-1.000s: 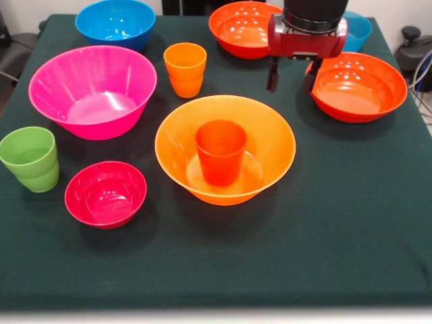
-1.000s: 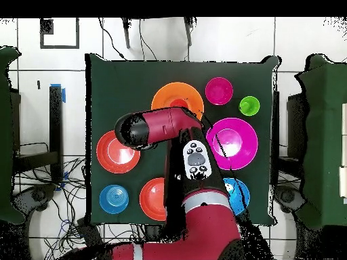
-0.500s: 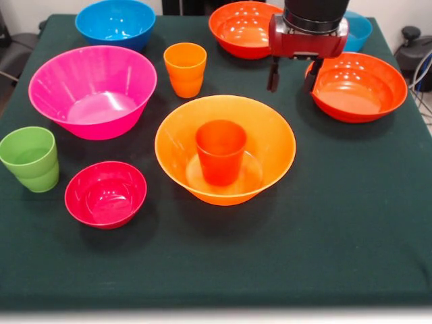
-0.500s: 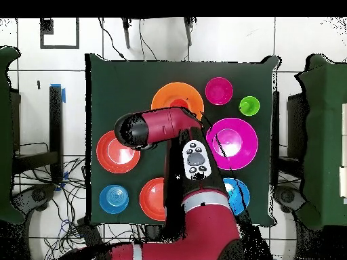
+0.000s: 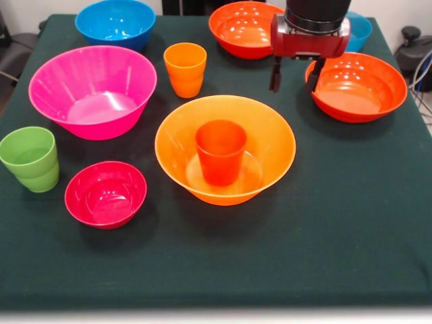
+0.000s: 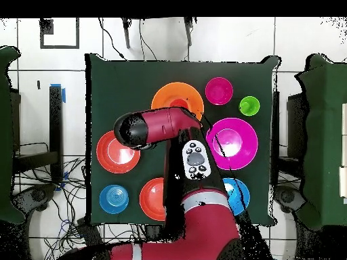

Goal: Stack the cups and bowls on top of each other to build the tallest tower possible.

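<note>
The widest orange bowl [image 5: 273,138] sits mid-table in the front view, with a red-orange cup [image 5: 221,152] standing upright inside it. My gripper [image 5: 293,75] hangs open and empty behind that bowl, well above the cloth. One finger is close to the left rim of a red-orange bowl [image 5: 356,86]. An orange cup [image 5: 185,69] stands behind the orange bowl to the left. A pink bowl [image 5: 92,91], a light green cup [image 5: 30,159] and a crimson bowl [image 5: 105,194] are on the left. In the overhead view the arm [image 6: 159,126] covers the gripper and part of the orange bowl [image 6: 177,95].
A blue bowl [image 5: 115,22] and a second red-orange bowl [image 5: 243,28] stand at the far edge. A small blue bowl [image 5: 359,30] is partly hidden behind the gripper body. Dark green cloth [image 5: 337,223] covers the table.
My gripper has barely moved, still open and empty. The cups and bowls have not moved.
</note>
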Tool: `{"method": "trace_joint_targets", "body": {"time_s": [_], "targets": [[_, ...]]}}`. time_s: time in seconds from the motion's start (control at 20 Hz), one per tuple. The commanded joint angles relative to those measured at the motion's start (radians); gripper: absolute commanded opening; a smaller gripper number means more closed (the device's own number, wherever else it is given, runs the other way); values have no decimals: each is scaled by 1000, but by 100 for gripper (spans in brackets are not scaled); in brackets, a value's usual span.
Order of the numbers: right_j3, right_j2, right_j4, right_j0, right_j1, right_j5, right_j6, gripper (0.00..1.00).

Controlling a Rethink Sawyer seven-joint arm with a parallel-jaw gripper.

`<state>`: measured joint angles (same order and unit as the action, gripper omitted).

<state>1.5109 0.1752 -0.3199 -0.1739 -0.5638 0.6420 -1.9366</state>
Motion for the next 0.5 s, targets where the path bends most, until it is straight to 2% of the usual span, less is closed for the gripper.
{"method": "trace_joint_targets", "body": {"time_s": [0.05, 0.5], "targets": [[-34, 30, 16, 56, 78, -10, -101, 100], [-47, 9, 26, 96, 84, 0, -129, 100]]}}
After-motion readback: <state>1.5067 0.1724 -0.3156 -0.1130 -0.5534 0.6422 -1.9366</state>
